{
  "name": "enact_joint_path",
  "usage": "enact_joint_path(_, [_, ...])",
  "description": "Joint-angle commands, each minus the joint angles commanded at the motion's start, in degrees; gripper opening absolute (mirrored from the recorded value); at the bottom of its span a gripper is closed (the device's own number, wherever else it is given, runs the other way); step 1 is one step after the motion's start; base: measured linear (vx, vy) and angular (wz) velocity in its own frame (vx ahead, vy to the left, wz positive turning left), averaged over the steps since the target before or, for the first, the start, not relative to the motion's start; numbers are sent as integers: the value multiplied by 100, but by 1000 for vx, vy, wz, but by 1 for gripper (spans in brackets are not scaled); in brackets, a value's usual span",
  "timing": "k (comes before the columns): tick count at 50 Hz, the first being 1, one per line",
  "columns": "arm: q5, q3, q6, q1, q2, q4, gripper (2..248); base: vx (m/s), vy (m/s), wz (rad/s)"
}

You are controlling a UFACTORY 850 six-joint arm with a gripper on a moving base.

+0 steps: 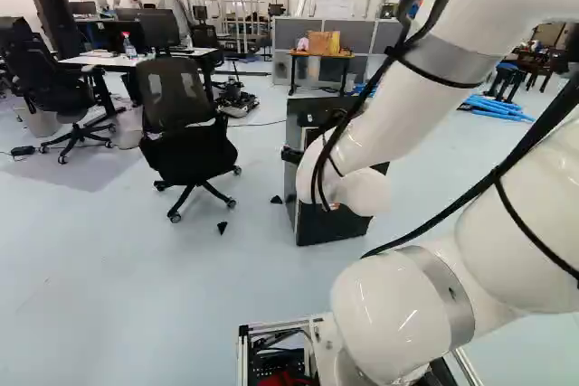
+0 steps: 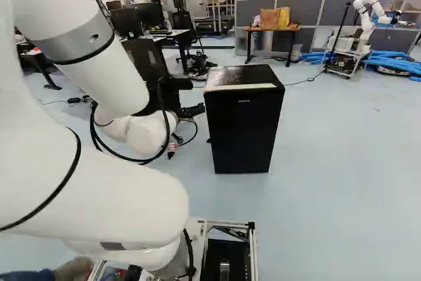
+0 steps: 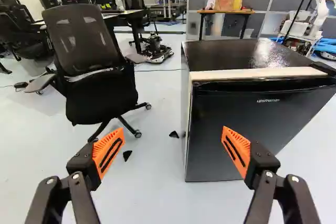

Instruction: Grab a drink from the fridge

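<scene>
Closed black fridge (image 2: 243, 126) at centre of the right base view; gripper (image 2: 174, 143) left of it, fingers spread.

Black box-shaped fridge (image 3: 273, 108) ahead of orange-padded right finger (image 3: 236, 150); black mesh-backed office chair (image 3: 100, 98) ahead of orange-padded left finger (image 3: 107, 153), left of fridge. Farther ahead of both fingers, behind fridge: rectangular wood-topped table (image 3: 249, 12), brown paper bag (image 3: 224, 0) on it.
</scene>
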Motion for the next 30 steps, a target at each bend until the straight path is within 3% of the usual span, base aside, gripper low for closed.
enact_joint_path(17, [0, -225, 0, 218, -256, 321, 247, 0, 0, 0])
enact_joint_path(30, [0, -495, 0, 388, -553, 777, 247, 0, 0, 0])
